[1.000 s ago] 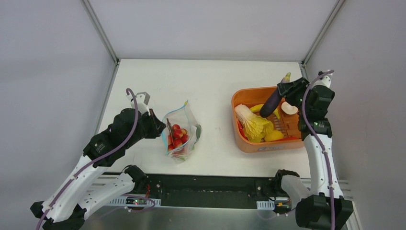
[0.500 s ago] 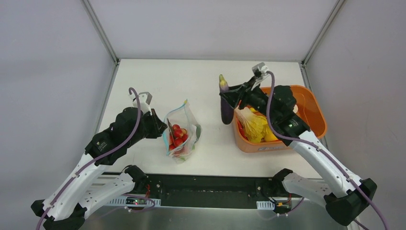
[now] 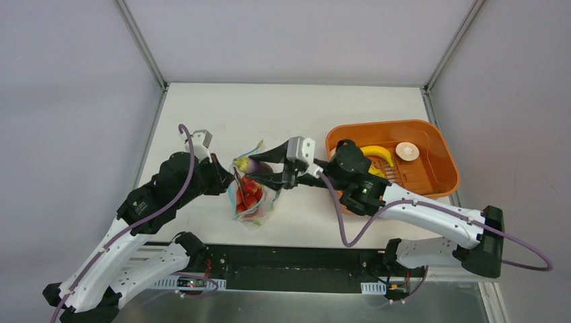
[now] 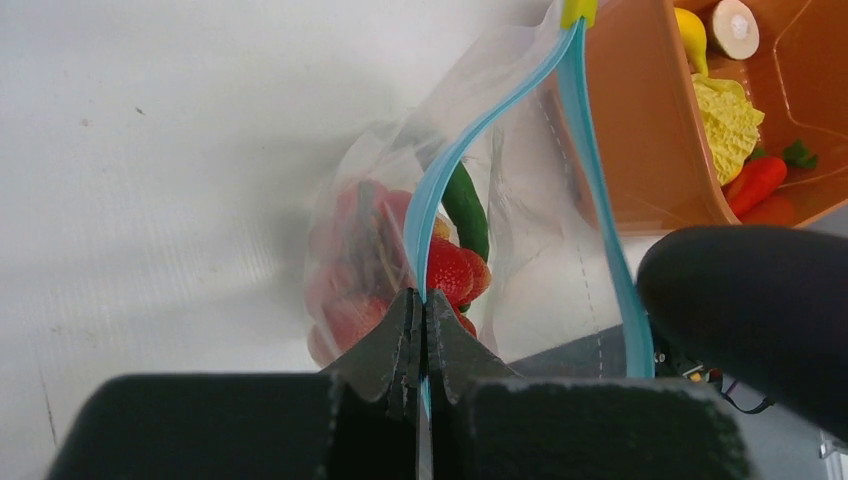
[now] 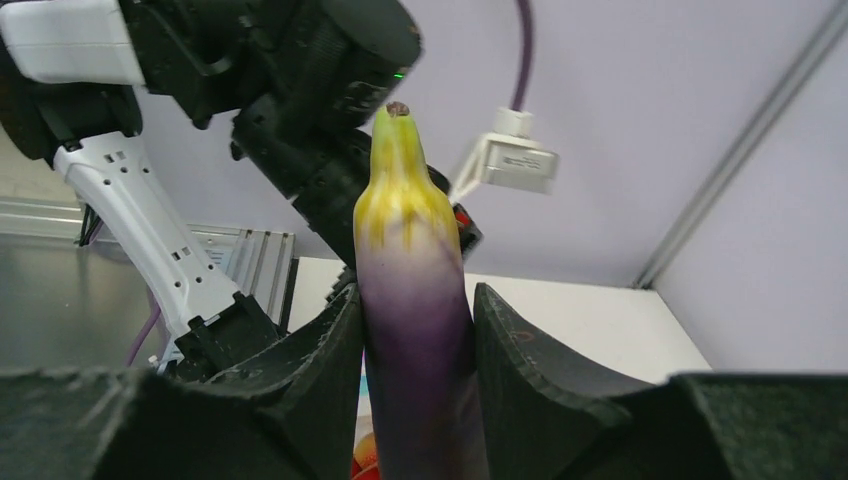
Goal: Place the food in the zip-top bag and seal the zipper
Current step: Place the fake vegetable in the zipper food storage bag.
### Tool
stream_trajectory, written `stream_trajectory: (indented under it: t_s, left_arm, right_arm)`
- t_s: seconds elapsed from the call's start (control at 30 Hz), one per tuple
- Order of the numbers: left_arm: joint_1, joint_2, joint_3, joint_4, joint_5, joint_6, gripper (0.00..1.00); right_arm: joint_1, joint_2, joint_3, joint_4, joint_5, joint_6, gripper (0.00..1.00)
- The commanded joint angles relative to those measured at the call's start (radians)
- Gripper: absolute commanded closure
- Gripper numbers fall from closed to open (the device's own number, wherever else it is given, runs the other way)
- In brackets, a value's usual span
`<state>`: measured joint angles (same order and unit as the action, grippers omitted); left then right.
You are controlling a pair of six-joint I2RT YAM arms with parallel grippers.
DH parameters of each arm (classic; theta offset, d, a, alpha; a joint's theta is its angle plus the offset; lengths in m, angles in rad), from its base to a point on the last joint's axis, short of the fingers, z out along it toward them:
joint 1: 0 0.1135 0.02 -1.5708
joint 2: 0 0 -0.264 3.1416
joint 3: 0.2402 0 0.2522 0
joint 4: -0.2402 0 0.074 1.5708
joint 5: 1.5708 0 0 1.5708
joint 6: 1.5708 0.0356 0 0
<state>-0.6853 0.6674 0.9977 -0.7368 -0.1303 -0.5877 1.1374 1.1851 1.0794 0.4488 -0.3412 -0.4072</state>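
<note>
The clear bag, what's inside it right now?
Red strawberry-like fruits and a green piece show through the clear bag. Anything beneath them is hidden by crinkled plastic and the left pincer.

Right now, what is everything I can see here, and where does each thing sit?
zip-top bag: one, clear, open on the table's left half
zipper: one, blue, along the bag's mouth
strawberries: several, red, inside the bag
green piece: one, green, inside the bag
eggplant: one, purple with a yellow tip, at the bag's mouth
tub: one, orange, on the table's right half
banana: one, yellow, in the tub
mushroom: one, pale, in the tub
cabbage: one, yellow-green, in the tub
table: one, white
left pincer: black, shut on the zipper
right pincer: black, shut on the eggplant
</note>
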Motion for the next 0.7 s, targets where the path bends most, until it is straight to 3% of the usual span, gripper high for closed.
stream_trajectory:
  t_s: [0.0,0.3,0.43,0.67]
  left_arm:
    - [0.010,-0.006,0.013,0.038,0.014,-0.017,1.00]
    - [0.010,-0.028,0.007,0.037,0.003,-0.023,1.00]
    - [0.010,-0.028,0.014,0.030,-0.002,-0.021,1.00]
    - [0.010,-0.047,0.011,0.027,-0.012,-0.021,1.00]
  right_arm:
    - [0.055,0.046,0.067,0.169,-0.046,-0.153,1.00]
    - [0.068,0.100,0.078,0.279,-0.099,-0.126,1.00]
    - [0.075,0.092,0.108,0.202,-0.098,-0.129,1.00]
    - [0.051,0.131,-0.057,0.187,-0.038,-0.225,1.00]
